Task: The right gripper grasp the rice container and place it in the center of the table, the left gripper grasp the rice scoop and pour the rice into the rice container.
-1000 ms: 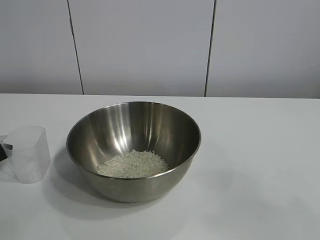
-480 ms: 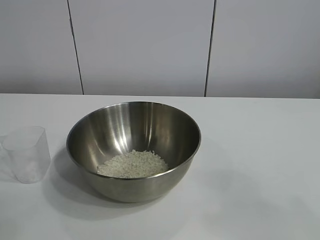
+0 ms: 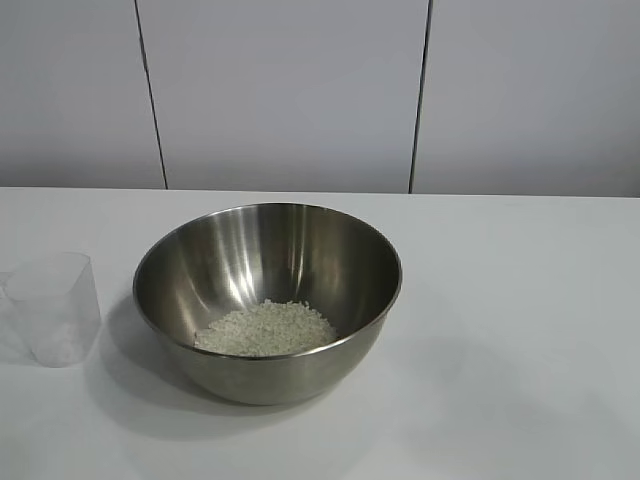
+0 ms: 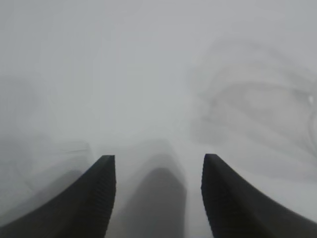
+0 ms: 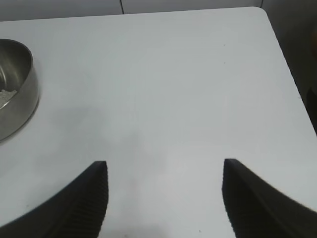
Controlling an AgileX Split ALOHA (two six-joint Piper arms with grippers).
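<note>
I take the large round brushed stainless-steel bowl (image 3: 268, 300) as my landmark: it sits upright near the middle of the wide plain white desk (image 3: 520, 350), and a low heap of small white uncooked rice grains (image 3: 265, 329) lies in its bottom, toward the side nearest the exterior camera.

To the bowl's left in the exterior view stands the small translucent frosted plastic measuring cup (image 3: 54, 308), upright on the desk, near the bowl but not touching it. I cannot make out any grains inside it. Nothing holds it.

Neither arm shows in the exterior view. From my left wrist camera I see the left hand (image 4: 158, 193), a black claw with two tapered fingers standing apart with nothing between them; the surface beyond it is a pale blur, and I cannot say what the faint curved shape off to one side is.

From my right wrist camera the right hand (image 5: 165, 191) is also black, its two fingers spread wide and empty, hanging over bare desk well clear of the bowl, whose steel wall (image 5: 20, 94) shows only at the picture's edge.
</note>
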